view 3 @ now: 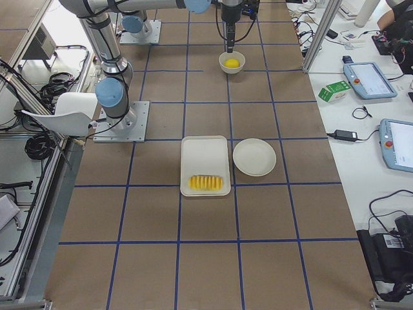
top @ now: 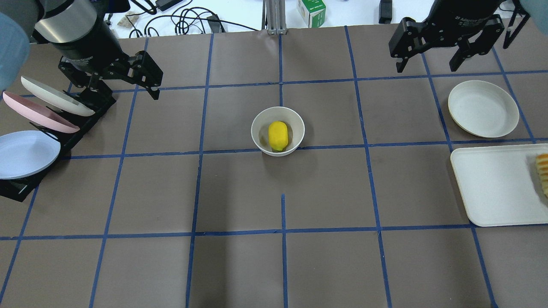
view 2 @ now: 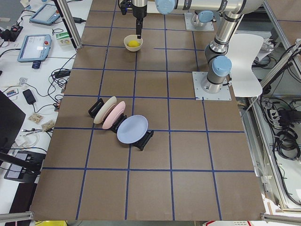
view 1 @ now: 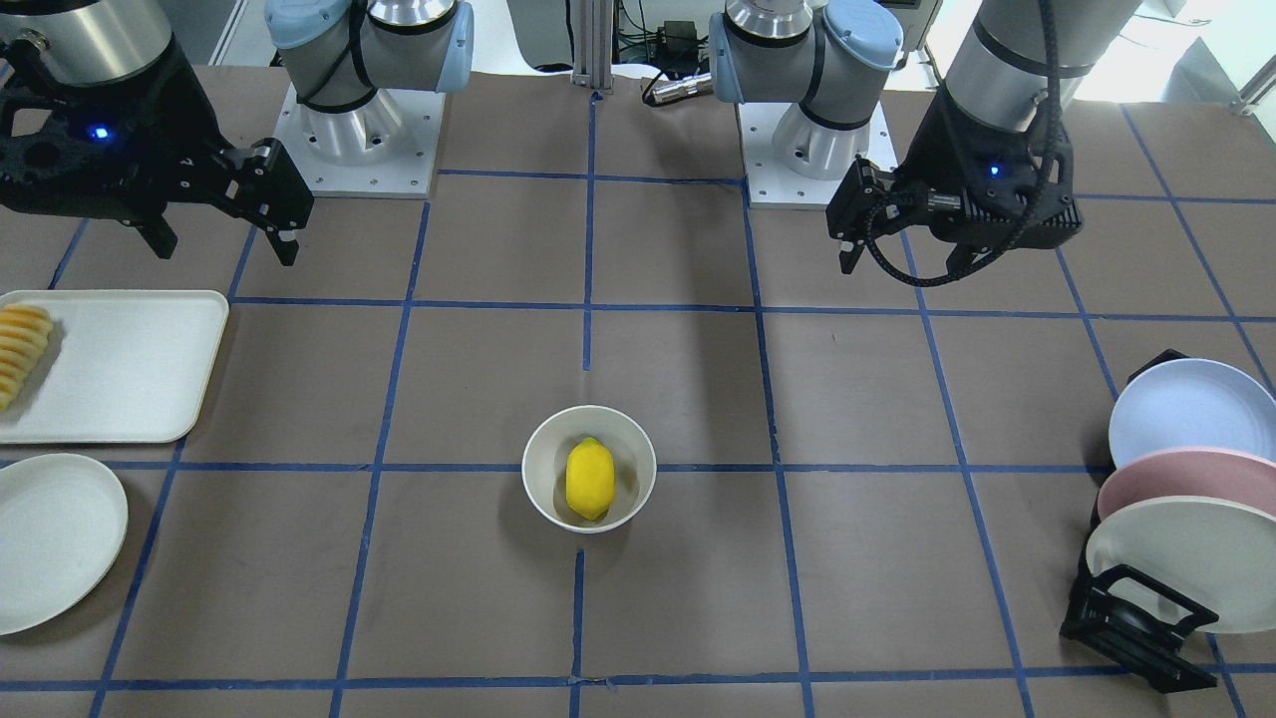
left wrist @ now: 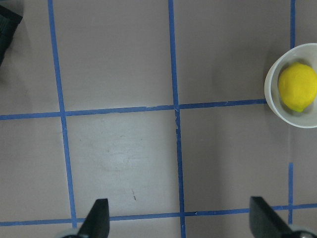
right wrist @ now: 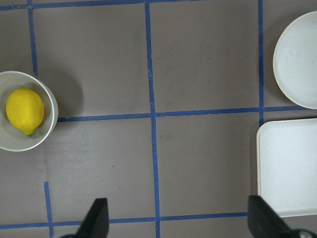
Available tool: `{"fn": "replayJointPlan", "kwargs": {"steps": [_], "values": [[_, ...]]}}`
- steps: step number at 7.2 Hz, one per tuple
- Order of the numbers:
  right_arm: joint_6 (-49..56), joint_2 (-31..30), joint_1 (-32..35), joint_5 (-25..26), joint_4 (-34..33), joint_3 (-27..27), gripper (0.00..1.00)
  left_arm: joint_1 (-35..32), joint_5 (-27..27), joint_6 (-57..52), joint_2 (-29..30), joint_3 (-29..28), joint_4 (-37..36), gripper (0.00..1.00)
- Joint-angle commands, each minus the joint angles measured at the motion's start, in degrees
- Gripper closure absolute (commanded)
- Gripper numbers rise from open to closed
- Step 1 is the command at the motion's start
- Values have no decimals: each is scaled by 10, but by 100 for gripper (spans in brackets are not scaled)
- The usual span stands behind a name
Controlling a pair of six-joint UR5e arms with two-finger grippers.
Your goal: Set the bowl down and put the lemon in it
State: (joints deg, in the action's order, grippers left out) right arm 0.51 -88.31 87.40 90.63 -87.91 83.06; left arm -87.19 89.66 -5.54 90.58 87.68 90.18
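The small cream-white bowl (view 1: 539, 475) stands upright near the table's middle, and the yellow lemon (view 1: 589, 480) lies inside it. Both also show in the overhead view, bowl (top: 258, 130) and lemon (top: 277, 135). My left gripper (top: 124, 92) hangs open and empty above the table, well off to the bowl's side near the plate rack. My right gripper (top: 426, 68) hangs open and empty on the other side, above bare table near the flat plate. The left wrist view shows the bowl (left wrist: 271, 96) at its right edge. The right wrist view shows the bowl (right wrist: 15, 143) at its left edge.
A black rack (top: 92, 109) with blue, pink and cream plates stands on my left. A flat cream plate (top: 483, 108) and a white tray (top: 496, 184) with a ridged golden-brown pastry (top: 543, 171) lie on my right. Blue tape lines grid the brown table.
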Motion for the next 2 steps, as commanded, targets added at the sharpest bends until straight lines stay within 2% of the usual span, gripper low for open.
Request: {"fn": "replayJointPlan", "kwargs": {"steps": [1, 2], "values": [[1, -1, 0, -1, 0, 2, 0, -1, 2, 0, 0, 1, 0, 0], [1, -1, 0, -1, 0, 2, 0, -1, 3, 0, 1, 0, 0, 0]]}}
